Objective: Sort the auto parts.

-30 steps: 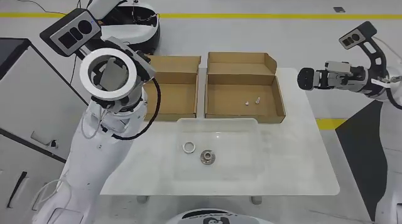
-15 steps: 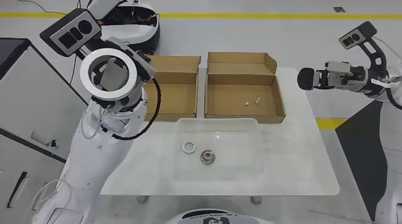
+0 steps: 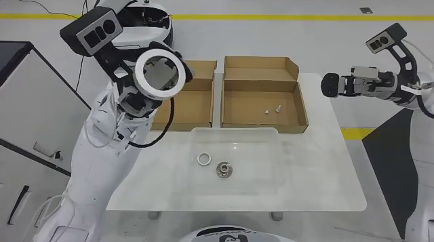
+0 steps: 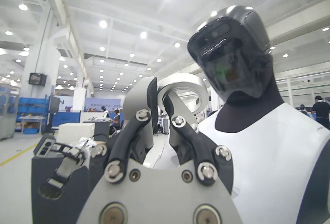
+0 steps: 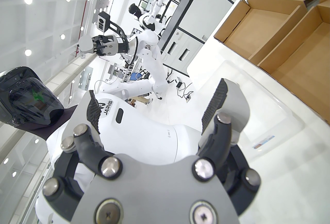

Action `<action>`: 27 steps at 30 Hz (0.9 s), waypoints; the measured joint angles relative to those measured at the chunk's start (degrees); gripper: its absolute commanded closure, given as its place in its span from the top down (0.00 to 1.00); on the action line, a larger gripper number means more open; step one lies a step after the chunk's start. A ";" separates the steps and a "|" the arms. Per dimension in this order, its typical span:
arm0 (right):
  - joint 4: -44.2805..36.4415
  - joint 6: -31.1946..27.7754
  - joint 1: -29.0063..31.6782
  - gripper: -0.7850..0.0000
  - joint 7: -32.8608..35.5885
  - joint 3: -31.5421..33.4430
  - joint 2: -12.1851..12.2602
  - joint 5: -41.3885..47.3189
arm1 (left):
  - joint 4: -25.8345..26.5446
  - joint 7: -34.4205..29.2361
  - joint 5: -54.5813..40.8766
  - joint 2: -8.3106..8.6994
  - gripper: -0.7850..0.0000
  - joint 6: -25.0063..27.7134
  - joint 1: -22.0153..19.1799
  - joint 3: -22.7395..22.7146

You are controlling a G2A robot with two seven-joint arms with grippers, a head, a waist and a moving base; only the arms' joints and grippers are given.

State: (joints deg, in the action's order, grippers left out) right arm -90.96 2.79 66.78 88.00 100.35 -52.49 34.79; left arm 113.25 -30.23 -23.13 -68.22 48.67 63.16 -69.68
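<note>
A large silver ring (image 3: 160, 74) hangs in the air over the far left corner of the left cardboard box (image 3: 193, 96). My left gripper (image 4: 158, 96) is shut on the ring's rim (image 4: 190, 80), and its fingers point up toward the top camera. In the clear tray (image 3: 258, 174) lie a small pale ring (image 3: 203, 158) and a metal flanged part (image 3: 224, 169). Two small parts (image 3: 272, 110) rest in the right cardboard box (image 3: 237, 106). My right gripper (image 3: 330, 84) stands open and holds nothing, past the table's right edge, level with the boxes.
The two open boxes (image 5: 283, 29) sit side by side at the table's far edge, with the tray (image 5: 257, 111) in front of them. White table surface (image 3: 325, 167) lies bare to the right of the tray. A light grey cabinet (image 3: 20, 86) stands left of the table.
The left arm has carried the large ring to the right and farther back, from beside the table's left edge to above the left box. The right arm has not moved.
</note>
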 measured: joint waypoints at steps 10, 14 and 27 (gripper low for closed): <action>0.00 0.00 0.00 1.00 0.00 0.00 0.00 0.00 | -3.38 -8.81 5.39 1.00 0.00 -9.00 1.25 -1.45; 0.00 0.00 0.00 1.00 0.00 0.00 0.00 0.00 | -4.70 -9.57 8.69 1.24 0.00 -11.09 0.75 -2.68; 0.00 0.00 0.00 1.00 0.00 0.00 0.00 0.00 | -11.62 -12.93 19.79 2.24 0.00 -16.99 -6.50 -7.76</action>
State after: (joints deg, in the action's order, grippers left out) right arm -90.96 2.79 66.78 88.00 100.35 -52.49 34.79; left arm 101.63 -43.16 -3.34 -65.97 31.68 56.66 -77.43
